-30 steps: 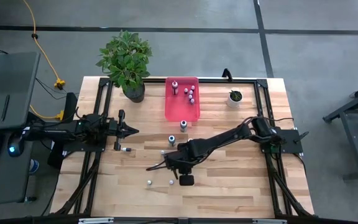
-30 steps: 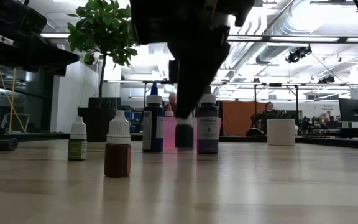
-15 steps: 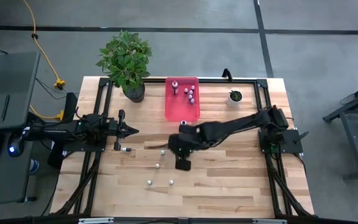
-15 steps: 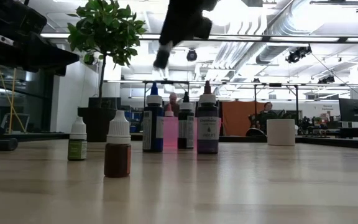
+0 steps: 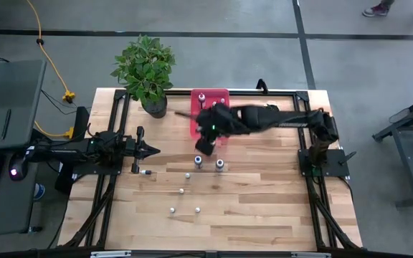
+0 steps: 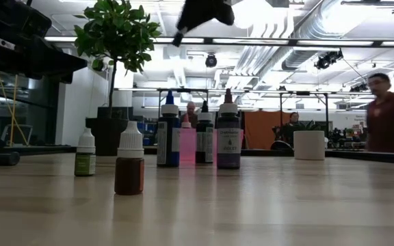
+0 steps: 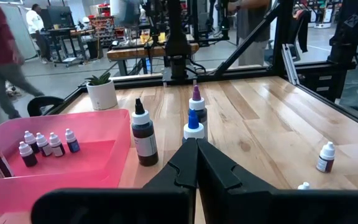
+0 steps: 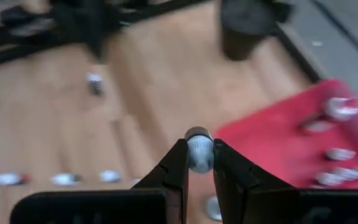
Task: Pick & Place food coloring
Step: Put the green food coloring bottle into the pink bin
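Note:
My right gripper [image 8: 199, 154] is shut on one tiny white-capped food coloring bottle [image 8: 199, 144], high over the table by the near left edge of the pink tray [image 5: 201, 133]. It shows at the top of the low view [image 6: 179, 35]. The tray holds several small bottles [image 7: 47, 143]. Three taller bottles [image 5: 198, 162] [image 5: 219, 164] and several tiny ones [image 5: 181, 190] stand on the wood. My left gripper [image 5: 153, 150] waits shut at the table's left, pointing level. My right gripper pinches the tiny bottle between its two fingertips [image 8: 178, 160], which sit on opposite sides of the white cap [image 8: 199, 138]. The fingers slant downward. The bottle is lifted clear of the table.
A leafy plant in a dark pot [image 5: 149, 72] stands at the far left corner. A small white pot [image 5: 270, 112] stands to the right of the tray. One tiny bottle [image 5: 147, 172] lies close to my left gripper. People move in the room behind the table [image 6: 387, 113].
My right gripper has risen from the near middle of the table and swung toward the far edge, to the pink tray, turning as it went. The tiny bottle has gone up with it, lifted clear of the wood.

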